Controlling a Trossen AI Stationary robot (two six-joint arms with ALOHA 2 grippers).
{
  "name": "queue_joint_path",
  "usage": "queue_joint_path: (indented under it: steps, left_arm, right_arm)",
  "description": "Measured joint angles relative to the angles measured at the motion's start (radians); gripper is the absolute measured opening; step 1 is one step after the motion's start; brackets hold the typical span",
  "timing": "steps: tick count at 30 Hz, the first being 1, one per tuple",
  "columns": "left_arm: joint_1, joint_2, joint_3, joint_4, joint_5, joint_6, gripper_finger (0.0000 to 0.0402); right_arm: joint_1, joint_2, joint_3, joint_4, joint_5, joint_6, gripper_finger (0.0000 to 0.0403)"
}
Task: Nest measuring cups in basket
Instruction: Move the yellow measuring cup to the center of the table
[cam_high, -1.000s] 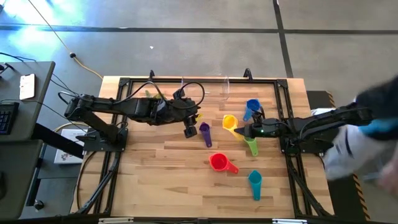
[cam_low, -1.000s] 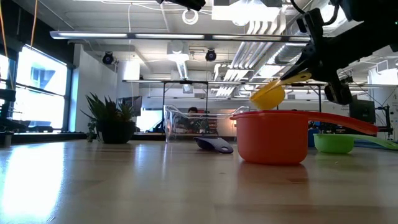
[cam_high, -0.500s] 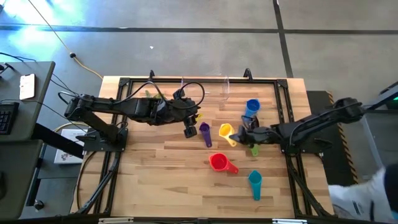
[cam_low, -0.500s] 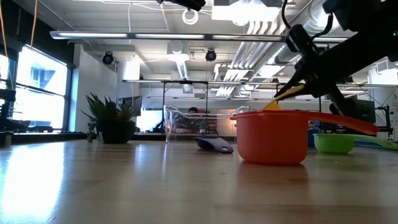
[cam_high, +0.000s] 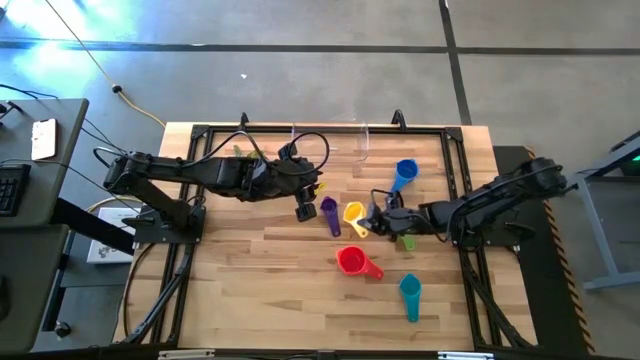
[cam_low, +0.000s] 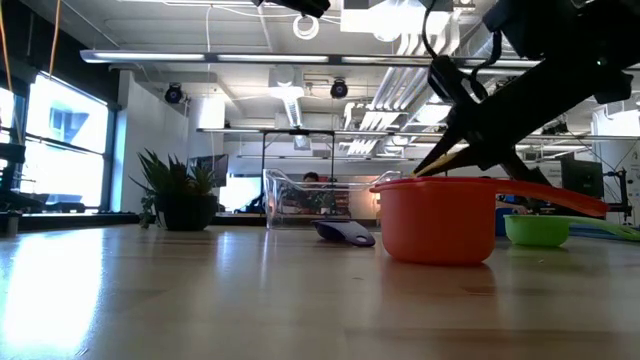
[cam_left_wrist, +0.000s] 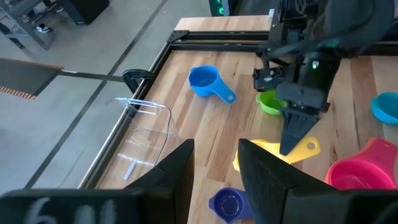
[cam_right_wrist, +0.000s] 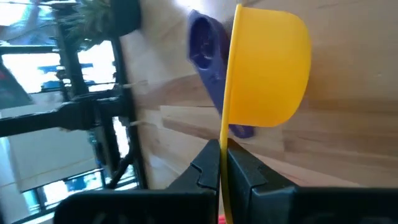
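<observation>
My right gripper (cam_high: 374, 221) is shut on the yellow cup (cam_high: 353, 213), just right of the purple cup (cam_high: 329, 213), which lies on the table. My left gripper (cam_high: 305, 207) hangs open above the table beside the purple cup (cam_left_wrist: 227, 204). The blue cup (cam_high: 404, 172), red cup (cam_high: 352, 262) and teal cup (cam_high: 410, 292) stand on the wood. The green cup (cam_high: 407, 241) is partly hidden under my right arm. The clear basket (cam_high: 328, 145) sits at the far edge. I see no orange cup. My right gripper pinches the yellow cup's flat handle (cam_right_wrist: 222, 163) between its two fingers, along the handle. It comes slanting down from the table's right side. The bowl (cam_right_wrist: 267, 74) juts out beyond the fingertips, opening upward; the red cup (cam_low: 437, 218) hides whether it rests on the table.
A small potted plant (cam_low: 180, 195) stands near the table's far left. The dark frame rails (cam_high: 190, 190) run along the table's edges. Bare wood lies at the near left (cam_high: 260, 290).
My right gripper has carried the yellow cup toward the table's left and near edge and down, close to the purple cup; in the low view the cup has sunk behind the red cup. A person at the table's right side has left the view.
</observation>
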Motion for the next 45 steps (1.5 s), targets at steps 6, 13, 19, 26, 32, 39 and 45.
queue_joint_path:
  steps: [6,13,19,26,32,39,45]
  left_arm:
    - [0.0,0.0,0.0,-0.001,0.001,0.0,0.0113]
    - [0.0,0.0,0.0,-0.003,0.006,0.0,0.0113]
    - [0.0,0.0,0.0,-0.003,0.007,0.0,0.0113]
    - [0.0,0.0,0.0,-0.003,0.009,0.0,0.0113]
    - [0.0,0.0,0.0,-0.003,0.009,0.0,0.0113]
    - [0.0,0.0,0.0,-0.002,0.009,0.0,0.0113]
    - [0.0,0.0,0.0,-0.002,0.009,0.0,0.0113]
  right_arm:
    - [0.0,0.017,0.013,-0.037,-0.006,0.016,0.0]
    - [0.0,0.016,0.013,-0.062,-0.04,0.003,0.0013]
    - [0.0,0.019,0.01,-0.08,-0.033,0.005,0.0058]
    - [0.0,0.019,0.01,-0.088,-0.047,0.0,0.0082]
    - [0.0,0.019,0.01,-0.118,-0.075,-0.004,0.0083]
    - [0.001,-0.011,0.01,-0.12,-0.088,-0.028,0.0083]
    - [0.001,-0.034,0.01,-0.134,-0.089,-0.028,0.0083]
